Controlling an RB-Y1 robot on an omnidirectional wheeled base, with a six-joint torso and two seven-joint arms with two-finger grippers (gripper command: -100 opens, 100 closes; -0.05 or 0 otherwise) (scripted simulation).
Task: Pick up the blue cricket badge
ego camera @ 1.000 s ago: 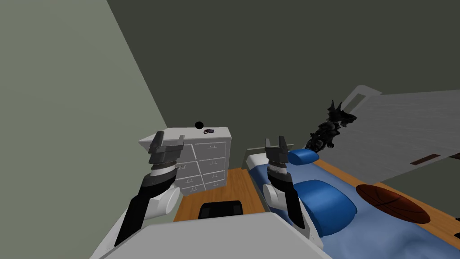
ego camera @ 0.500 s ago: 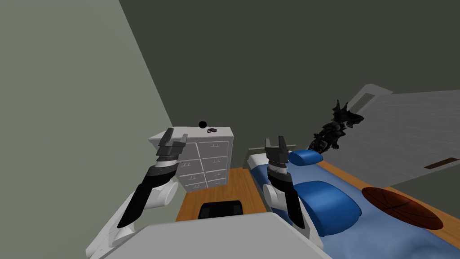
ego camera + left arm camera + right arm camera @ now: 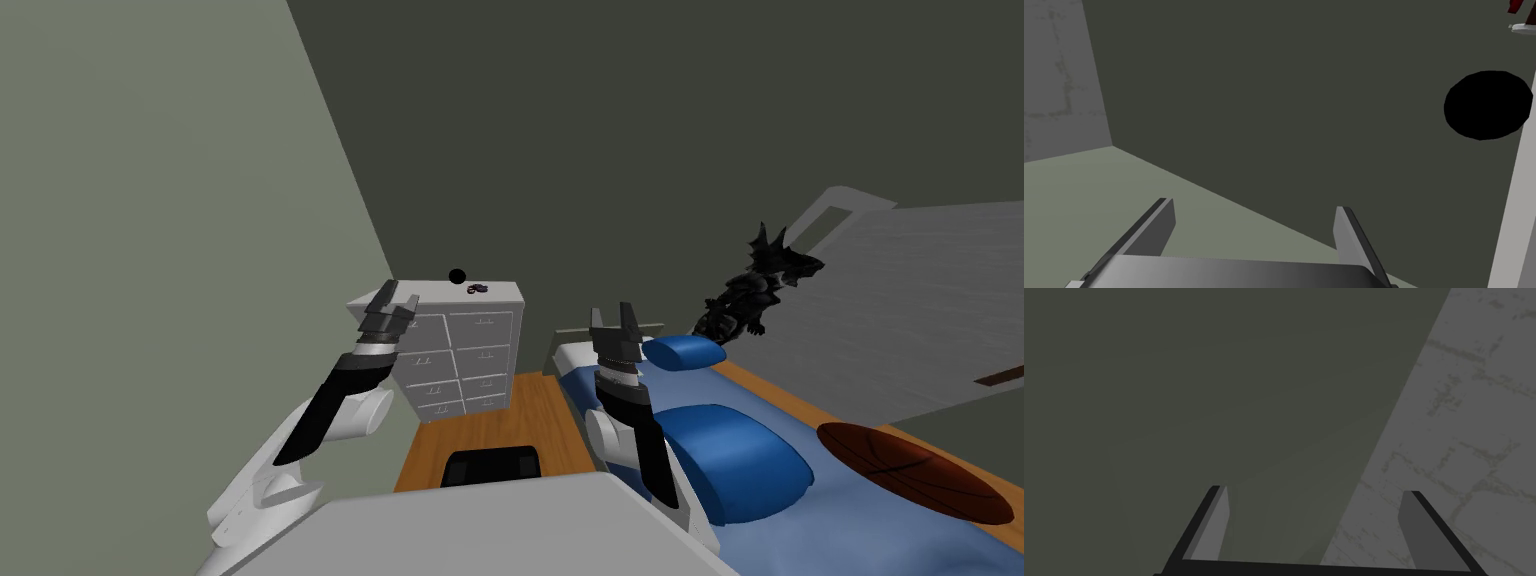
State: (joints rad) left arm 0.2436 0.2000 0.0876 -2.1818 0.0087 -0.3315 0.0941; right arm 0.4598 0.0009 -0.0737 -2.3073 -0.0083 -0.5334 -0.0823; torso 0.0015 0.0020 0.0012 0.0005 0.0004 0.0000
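A small dark bluish badge (image 3: 477, 289) lies on top of a white chest of drawers (image 3: 465, 350), just right of a black ball (image 3: 457, 275). My left gripper (image 3: 392, 305) is raised in front of the chest's left top corner, open and empty, short of the badge. In the left wrist view the left gripper (image 3: 1254, 222) is open, with the black ball (image 3: 1488, 105) ahead and off to one side by a pale edge (image 3: 1516, 210). My right gripper (image 3: 617, 320) is held up over the bed's head end, and it (image 3: 1314, 510) is open and empty.
A bed with a blue cover (image 3: 850, 520) and blue pillows (image 3: 735, 455) fills the right. A black spiky dragon figure (image 3: 755, 290) stands at its head end and a brown basketball (image 3: 910, 470) lies on it. Wooden floor (image 3: 500, 430) runs between bed and chest. A grey-green wall (image 3: 150, 250) is close on the left.
My view has swung left, so the chest and bed sit further right in the picture. My left arm has stretched forward towards the chest's top corner. The right arm has kept its pose.
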